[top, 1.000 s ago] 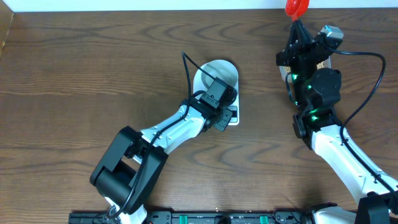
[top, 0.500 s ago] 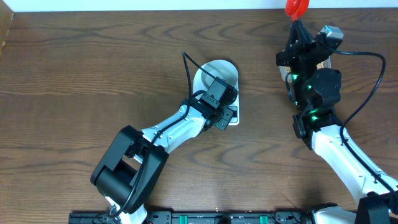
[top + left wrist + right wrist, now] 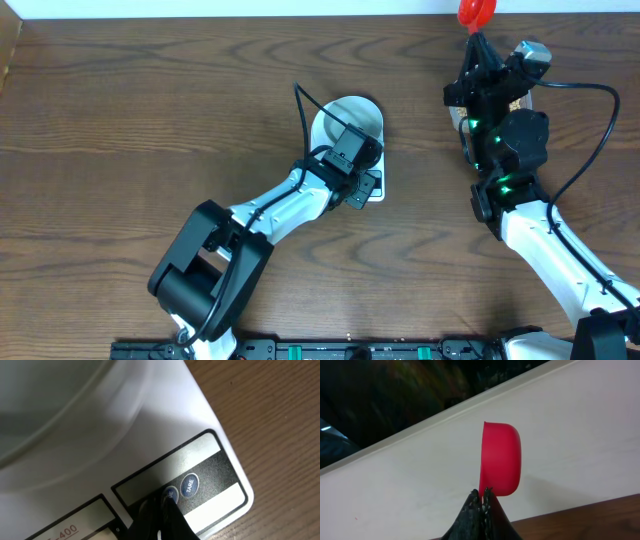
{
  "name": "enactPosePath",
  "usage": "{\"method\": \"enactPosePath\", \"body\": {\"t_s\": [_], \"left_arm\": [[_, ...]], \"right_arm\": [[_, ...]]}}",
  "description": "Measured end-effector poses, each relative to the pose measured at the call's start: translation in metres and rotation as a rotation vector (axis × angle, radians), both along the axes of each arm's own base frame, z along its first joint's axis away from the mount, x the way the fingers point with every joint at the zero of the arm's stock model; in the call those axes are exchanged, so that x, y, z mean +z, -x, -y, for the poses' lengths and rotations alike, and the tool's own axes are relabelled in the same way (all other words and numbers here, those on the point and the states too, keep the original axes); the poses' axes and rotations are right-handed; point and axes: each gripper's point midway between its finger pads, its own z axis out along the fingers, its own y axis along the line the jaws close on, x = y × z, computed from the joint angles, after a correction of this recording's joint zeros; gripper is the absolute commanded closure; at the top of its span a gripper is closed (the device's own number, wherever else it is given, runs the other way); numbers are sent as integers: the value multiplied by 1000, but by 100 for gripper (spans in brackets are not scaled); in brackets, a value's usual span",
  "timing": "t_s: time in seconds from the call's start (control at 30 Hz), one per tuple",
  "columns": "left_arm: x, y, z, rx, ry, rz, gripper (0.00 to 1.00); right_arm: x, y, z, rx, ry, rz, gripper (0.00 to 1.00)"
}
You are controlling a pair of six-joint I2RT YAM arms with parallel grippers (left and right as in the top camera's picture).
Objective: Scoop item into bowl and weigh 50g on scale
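The white scale (image 3: pixel 376 190) lies mid-table with the pale bowl (image 3: pixel 352 120) standing on its platform. My left gripper (image 3: pixel 357 186) is shut, and its tip rests on the round button left of the TARE button (image 3: pixel 189 484) in the left wrist view (image 3: pixel 167 502). That view also shows the scale's face (image 3: pixel 200 425) and the bowl's side (image 3: pixel 55 405). My right gripper (image 3: pixel 477 45) is shut on the handle of a red scoop (image 3: pixel 478 12) and holds it up at the far table edge. The right wrist view shows the scoop (image 3: pixel 501 462) above the fingertips (image 3: pixel 482 494). Beans in a container are partly visible beneath my right gripper.
The right arm (image 3: pixel 505 140) stands over the right side of the table and partly hides what is beneath it. A white wall (image 3: pixel 570 435) runs behind the far table edge. The left arm (image 3: pixel 260 225) stretches from the front edge to the scale.
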Motion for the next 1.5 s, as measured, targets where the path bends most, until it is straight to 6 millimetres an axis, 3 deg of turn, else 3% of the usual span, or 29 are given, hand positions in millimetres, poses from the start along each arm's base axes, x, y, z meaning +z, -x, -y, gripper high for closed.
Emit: {"method": "enactPosePath", "body": {"t_s": [0.57,0.93,1.13,1.17,1.23,1.27,1.5], "left_arm": [[6,1,-4,7,-16,1,93],[92,19,-21,13,36,85,92],[120,31,-37,26,46,103,59],[119,32,-40,29,39,97,43],[117,34,-44,38,29,81,21],[116,35,-45,35,22,77,2],[115,35,-46,41,20,72,2]], "right_arm": [[-1,1,-7,43,7,-1,99],[-12,-1,-8,45,17,-46,99],[-23,-2,-9,46,28,-93,99],[-24,-2,-9,46,29,-95,99],[-25,-2,-9,46,29,-97,99],[-25,-2,-9,46,29,-96,99],[-26,-3,-9,46,30,-99,99]]}}
